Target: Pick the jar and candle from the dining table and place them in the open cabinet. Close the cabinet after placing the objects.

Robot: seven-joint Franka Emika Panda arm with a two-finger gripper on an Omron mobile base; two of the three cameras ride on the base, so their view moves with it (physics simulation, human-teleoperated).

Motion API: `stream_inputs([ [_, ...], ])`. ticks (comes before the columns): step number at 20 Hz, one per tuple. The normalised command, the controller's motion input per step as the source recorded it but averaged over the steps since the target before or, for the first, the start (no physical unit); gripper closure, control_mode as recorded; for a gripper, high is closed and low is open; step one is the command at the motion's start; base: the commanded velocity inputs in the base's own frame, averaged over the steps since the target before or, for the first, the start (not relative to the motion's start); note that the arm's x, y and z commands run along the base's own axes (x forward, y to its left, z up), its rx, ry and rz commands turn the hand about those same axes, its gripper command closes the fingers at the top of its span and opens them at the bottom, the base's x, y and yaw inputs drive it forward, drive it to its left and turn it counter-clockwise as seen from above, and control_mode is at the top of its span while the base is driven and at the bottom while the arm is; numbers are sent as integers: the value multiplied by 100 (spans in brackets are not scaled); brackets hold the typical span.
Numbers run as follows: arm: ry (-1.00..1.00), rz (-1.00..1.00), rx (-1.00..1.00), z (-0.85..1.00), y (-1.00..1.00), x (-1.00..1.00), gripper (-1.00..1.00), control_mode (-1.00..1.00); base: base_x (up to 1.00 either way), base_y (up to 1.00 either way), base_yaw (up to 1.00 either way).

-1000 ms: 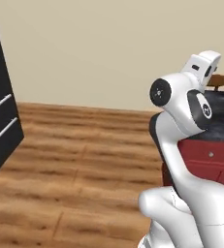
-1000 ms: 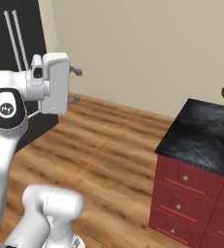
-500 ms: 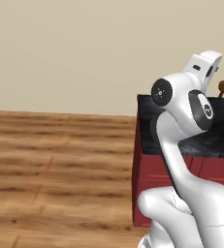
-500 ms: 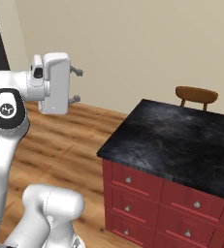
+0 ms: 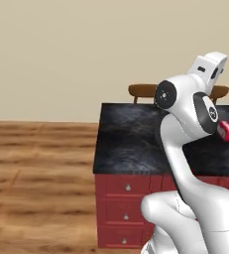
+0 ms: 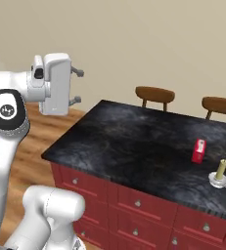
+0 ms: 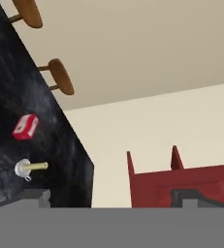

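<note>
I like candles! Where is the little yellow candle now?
In the right base view, the pale yellow candle in its white saucer stands near the black stone table's right end, beside the small red box.

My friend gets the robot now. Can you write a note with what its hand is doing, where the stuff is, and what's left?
Gripper: open, empty, raised off the near corner of the dining table.
Candle: upright in its saucer near the table's front edge, beside a small red box.
Jar: not spotted from here.
Red cabinet: seen by the hand camera.
Done: nothing.
Left: carry both, close the cabinet.

2 base views flank the arm, sharing the dining table [image 5: 131, 144]; hand view rolled sideways.
</note>
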Motion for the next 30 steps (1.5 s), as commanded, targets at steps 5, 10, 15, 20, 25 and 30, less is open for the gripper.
stream_inputs([
  [5,0,0,0,0,0,0,-100,100,28,-90,-11],
  [10,0,0,0,0,0,0,-100,100,31,-84,-12],
  [15,0,0,0,0,0,0,-100,100,34,-73,-17],
  [20,0,0,0,0,0,0,-100,100,29,-40,-32],
  [25,0,0,0,0,0,0,-100,100,25,-23,-34],
  [30,0,0,0,0,0,0,-100,100,16,0,-3],
])
